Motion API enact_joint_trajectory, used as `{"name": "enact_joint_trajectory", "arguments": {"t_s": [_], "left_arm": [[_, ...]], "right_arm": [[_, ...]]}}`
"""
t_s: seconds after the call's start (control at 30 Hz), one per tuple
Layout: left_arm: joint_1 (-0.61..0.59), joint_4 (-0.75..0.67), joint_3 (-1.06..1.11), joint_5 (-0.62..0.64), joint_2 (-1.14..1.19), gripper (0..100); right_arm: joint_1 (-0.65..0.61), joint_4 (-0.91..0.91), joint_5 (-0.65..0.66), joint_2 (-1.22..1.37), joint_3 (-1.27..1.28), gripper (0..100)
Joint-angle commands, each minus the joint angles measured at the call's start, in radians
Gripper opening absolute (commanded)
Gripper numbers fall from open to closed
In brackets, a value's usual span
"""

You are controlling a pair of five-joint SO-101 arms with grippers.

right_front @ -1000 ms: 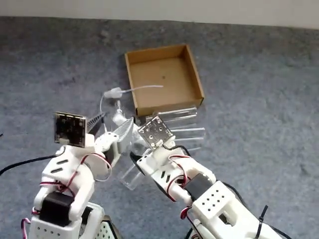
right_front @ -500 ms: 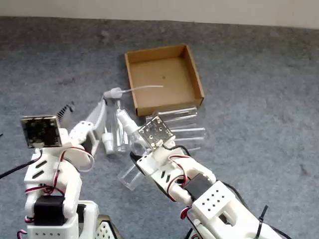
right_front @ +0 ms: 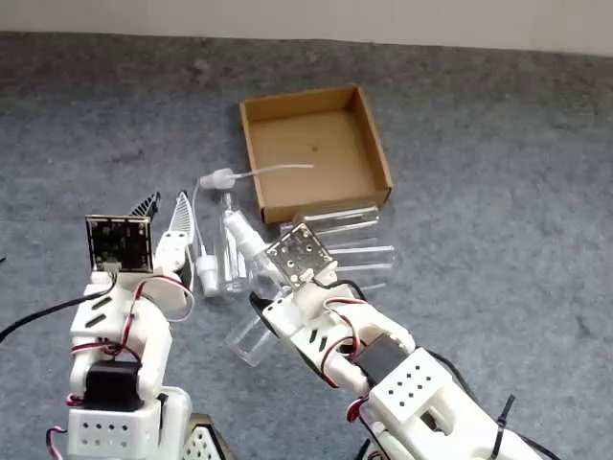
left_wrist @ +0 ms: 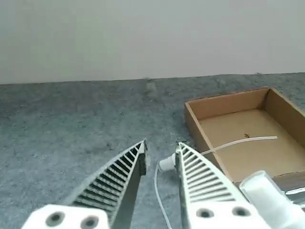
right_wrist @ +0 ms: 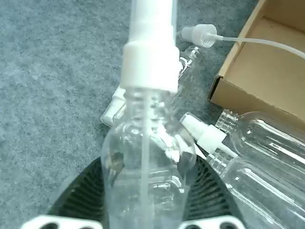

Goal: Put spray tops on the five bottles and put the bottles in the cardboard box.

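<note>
My right gripper (right_wrist: 150, 212) is shut on a clear bottle (right_wrist: 148, 167) that carries a white spray top (right_wrist: 151, 62); from above, this bottle (right_front: 251, 251) pokes out ahead of the right wrist. My left gripper (right_front: 165, 211) stands nearly shut to the left of it, holding nothing; its fingertips (left_wrist: 142, 149) frame a loose spray top (left_wrist: 167, 163) lying farther off. That spray top (right_front: 218, 179) has a long tube reaching into the open cardboard box (right_front: 375, 144). Two clear bottles (right_front: 337, 220) lie by the box's near wall, and another bottle (right_front: 247, 340) lies near the right arm.
A second loose white spray top (right_front: 206, 276) and a bare bottle (right_front: 228, 259) lie on the grey carpet between the arms. The lying bottles (right_wrist: 257, 183) next to the box (right_wrist: 267, 71) wear no spray tops. Open carpet stretches left and right.
My left gripper has drawn back from the held bottle's top to the left and now stands nearly shut, apart from it. The right arm has kept still with the bottle.
</note>
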Motion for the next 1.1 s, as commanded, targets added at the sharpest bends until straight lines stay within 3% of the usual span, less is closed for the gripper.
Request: {"name": "enact_joint_trajectory", "arguments": {"t_s": [0.0,0.23,1.07], "left_arm": [[0.053,-0.032,0.001,-0.002,0.001,6],[0.162,-0.032,0.041,-0.003,-0.008,6],[0.163,0.021,-0.021,-0.008,-0.010,6]], "right_arm": [[-0.030,-0.019,-0.006,-0.033,-0.025,0.4],[-0.051,-0.019,-0.006,-0.033,-0.021,0.4],[0.024,-0.025,-0.006,-0.031,-0.028,0.4]]}}
